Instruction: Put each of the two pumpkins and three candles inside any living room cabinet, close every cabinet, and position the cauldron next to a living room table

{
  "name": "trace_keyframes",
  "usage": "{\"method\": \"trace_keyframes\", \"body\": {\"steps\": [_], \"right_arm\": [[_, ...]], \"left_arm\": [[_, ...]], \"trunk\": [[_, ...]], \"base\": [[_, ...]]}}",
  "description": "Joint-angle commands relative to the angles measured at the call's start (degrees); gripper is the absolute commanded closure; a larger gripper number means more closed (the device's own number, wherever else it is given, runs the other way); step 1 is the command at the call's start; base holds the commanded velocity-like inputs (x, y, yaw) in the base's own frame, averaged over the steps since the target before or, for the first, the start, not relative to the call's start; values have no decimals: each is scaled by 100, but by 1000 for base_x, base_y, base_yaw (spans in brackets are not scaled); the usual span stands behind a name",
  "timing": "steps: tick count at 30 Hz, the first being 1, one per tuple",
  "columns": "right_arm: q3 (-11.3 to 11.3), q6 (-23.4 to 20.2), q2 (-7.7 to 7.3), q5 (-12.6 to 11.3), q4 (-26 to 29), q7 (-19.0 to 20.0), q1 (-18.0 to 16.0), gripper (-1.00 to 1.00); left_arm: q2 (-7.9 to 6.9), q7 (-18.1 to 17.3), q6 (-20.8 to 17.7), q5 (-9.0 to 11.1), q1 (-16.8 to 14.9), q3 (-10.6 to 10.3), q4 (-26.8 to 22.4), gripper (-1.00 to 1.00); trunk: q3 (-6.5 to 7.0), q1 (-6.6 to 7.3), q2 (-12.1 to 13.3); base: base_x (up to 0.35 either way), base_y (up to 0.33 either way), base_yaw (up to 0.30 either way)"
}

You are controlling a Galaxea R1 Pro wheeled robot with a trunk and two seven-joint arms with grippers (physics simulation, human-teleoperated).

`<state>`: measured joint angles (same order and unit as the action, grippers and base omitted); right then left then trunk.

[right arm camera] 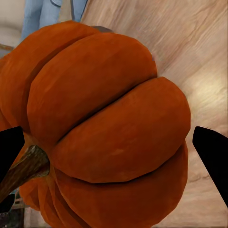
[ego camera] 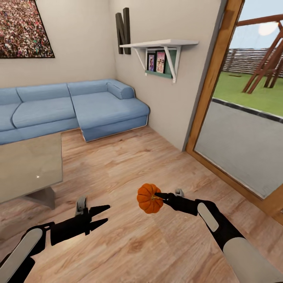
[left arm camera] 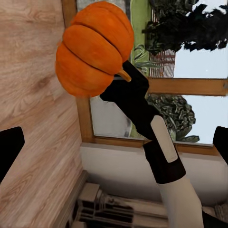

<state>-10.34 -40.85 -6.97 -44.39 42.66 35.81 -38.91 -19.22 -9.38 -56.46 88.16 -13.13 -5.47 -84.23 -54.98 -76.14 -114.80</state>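
Riding in the right gripper [ego camera: 160,195], one pumpkin [ego camera: 149,198] is clamped at its stem end between the fingers [right arm camera: 211,156], above bare floor. The left gripper [ego camera: 100,217] hangs empty, fingers spread. No cabinet, candles or cauldron in sight; storing looks barely begun. A surface [ego camera: 27,169] lies beyond the left fingers, partly cut off.

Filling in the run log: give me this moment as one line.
right gripper: shut on pumpkin, held above floor | left gripper: open, empty | table: front-left | sofa: behind it
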Motion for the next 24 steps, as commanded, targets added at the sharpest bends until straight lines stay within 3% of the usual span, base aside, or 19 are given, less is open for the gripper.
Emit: {"method": "trace_keyframes", "body": {"steps": [1,24], "right_arm": [[-12,-28,-6,-53,5,-4,-2,100],[-12,-32,-6,-53,5,-12,-2,100]], "left_arm": [[-3,-55,-5,-52,-5,-7,3,-100],[4,-61,-3,-41,-5,-93,3,-100]], "trunk": [[-1,2,-2],[70,2,-2]], "base": [[-94,-57,252],[-17,-35,252]]}}
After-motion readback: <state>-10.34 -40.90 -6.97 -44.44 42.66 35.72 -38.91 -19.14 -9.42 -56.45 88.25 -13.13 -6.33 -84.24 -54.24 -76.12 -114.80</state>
